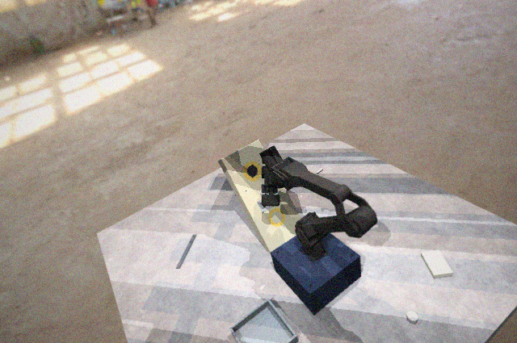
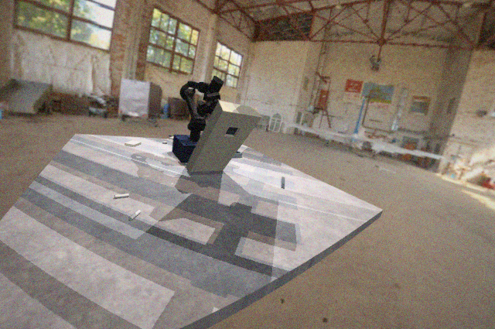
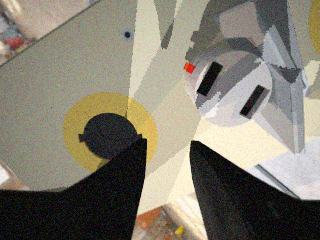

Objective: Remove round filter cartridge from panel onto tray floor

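The round pale cartridge [image 3: 240, 85] is out of its hole. In the wrist view it is at the upper right, slotted face towards the camera, with a small red mark at its left edge. It lies beyond the fingertips, not between them; what supports it is unclear. The hole [image 1: 251, 170] [image 3: 110, 136] in the panel [image 1: 275, 242] [image 2: 216, 145] [image 3: 40, 105] is dark and empty inside a yellow ring. My gripper [image 3: 168, 146] is partly open and empty, in front of the panel, its tips just right of the hole in the wrist view. The tray [image 1: 266, 326] is at the bottom of the top view.
A second yellow ring [image 1: 276, 217] is lower on the sloping panel. The dark blue base block [image 1: 315, 264] [image 2: 182, 148] stands by the panel's low end. A grey bar [image 1: 186, 251] [image 2: 283, 182], a cream slab [image 1: 436, 264] and a white disc [image 1: 412, 316] lie on the table.
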Motion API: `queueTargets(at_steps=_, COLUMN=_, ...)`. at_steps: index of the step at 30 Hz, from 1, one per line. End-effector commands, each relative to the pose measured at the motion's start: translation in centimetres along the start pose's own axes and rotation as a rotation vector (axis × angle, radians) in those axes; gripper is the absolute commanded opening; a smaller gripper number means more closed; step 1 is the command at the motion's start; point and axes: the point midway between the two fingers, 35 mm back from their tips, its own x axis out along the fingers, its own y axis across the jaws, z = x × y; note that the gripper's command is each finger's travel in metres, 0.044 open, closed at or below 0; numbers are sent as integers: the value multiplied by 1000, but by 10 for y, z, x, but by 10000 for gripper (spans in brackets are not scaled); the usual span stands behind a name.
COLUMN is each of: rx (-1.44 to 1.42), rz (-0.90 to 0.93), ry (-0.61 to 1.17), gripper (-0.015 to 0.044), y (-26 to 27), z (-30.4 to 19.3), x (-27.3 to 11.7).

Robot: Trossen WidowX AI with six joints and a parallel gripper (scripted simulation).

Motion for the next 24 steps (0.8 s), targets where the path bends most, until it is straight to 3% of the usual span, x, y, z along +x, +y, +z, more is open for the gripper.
queueTargets(at_steps=1, rx=-2, rz=19, ry=7, gripper=118, y=37, z=-21, x=-6)
queueTargets(at_steps=8, rx=-2, rz=20, ry=7, gripper=118, y=43, z=-25, x=-7)
queueTargets(at_steps=19, rx=4, rz=22, ry=11, gripper=407, y=96, z=-57, x=-54)
queueTargets(at_steps=23, rx=-236, rz=-21, ry=-13, gripper=305, y=84, z=-50, x=-47)
queueTargets(at_steps=24, rx=-333, rz=-40, ry=-20, gripper=305, y=80, z=-47, x=-44)
